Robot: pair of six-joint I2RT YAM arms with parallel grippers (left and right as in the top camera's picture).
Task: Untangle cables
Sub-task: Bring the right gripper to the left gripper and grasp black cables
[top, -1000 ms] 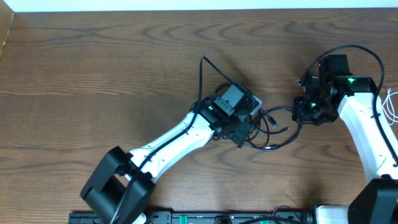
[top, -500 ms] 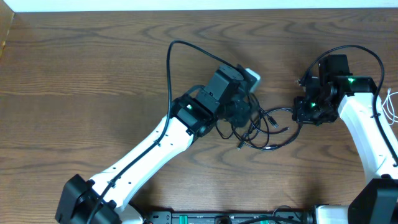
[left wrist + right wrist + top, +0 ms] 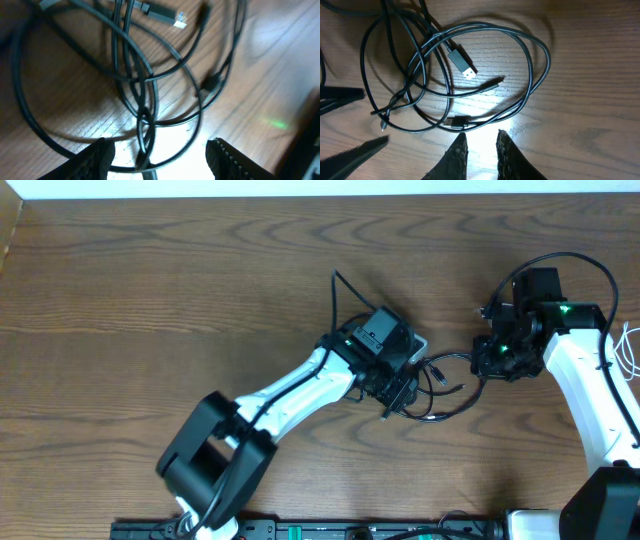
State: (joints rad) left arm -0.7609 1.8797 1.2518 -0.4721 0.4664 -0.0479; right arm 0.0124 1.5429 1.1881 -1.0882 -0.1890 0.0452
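Observation:
A tangle of thin black cables lies on the wooden table between my two arms. My left gripper hangs over the tangle's left side. In the left wrist view the left gripper is open, and crossed black strands run between its fingers without being pinched. A plug lies farther ahead. My right gripper is at the tangle's right end. In the right wrist view the right gripper shows a narrow empty gap, just short of the cable loop and a USB plug. A white cable lies at the table's right edge.
A thick black wire arches over the right arm's wrist. The arm bases and a black strip line the near edge. A pale wall strip borders the far edge of the table.
The left arm swung up and to the left half a second ago, and has now come back down over the tangle. The right arm has not moved.

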